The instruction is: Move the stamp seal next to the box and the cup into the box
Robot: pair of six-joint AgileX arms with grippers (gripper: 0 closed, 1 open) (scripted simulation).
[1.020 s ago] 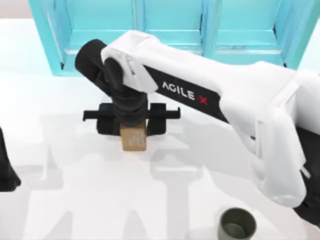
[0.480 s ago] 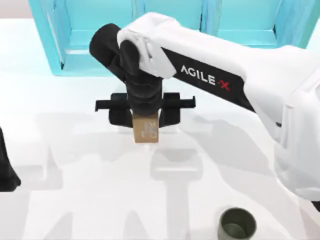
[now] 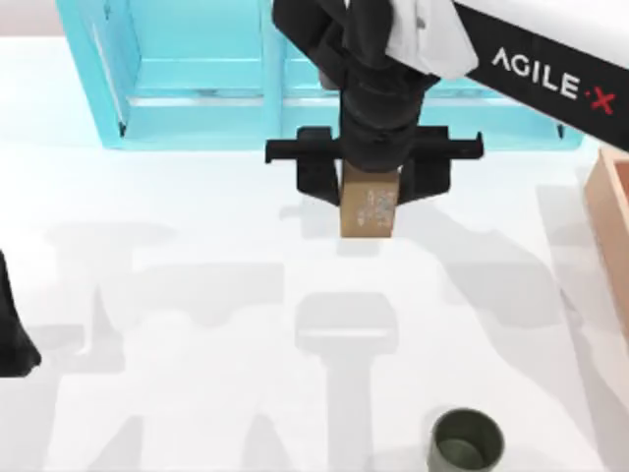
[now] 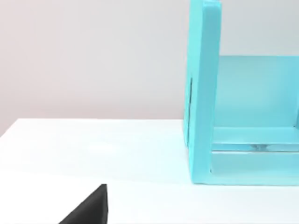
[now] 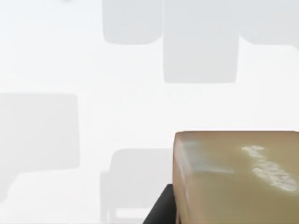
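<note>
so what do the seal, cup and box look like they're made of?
Stamp seal, held in the right gripper: looks like wood, matte tan with pale markings on one face.
Cup: dull olive-grey, no shine; could be metal or plastic, hard to say.
Box: flat peach-orange with a thick wall, no grain; material unclear.

A tan-brown stamp seal (image 5: 236, 179), its upper face marked with pale whitish smudges, hangs above the white table (image 5: 70, 70). A sliver of a dark gripper finger (image 5: 161, 210) presses against the block's near side. Grey, soft-edged shadows lie across the tabletop below, several rectangular patches farther off and another directly beside the block's lower corner.
</note>
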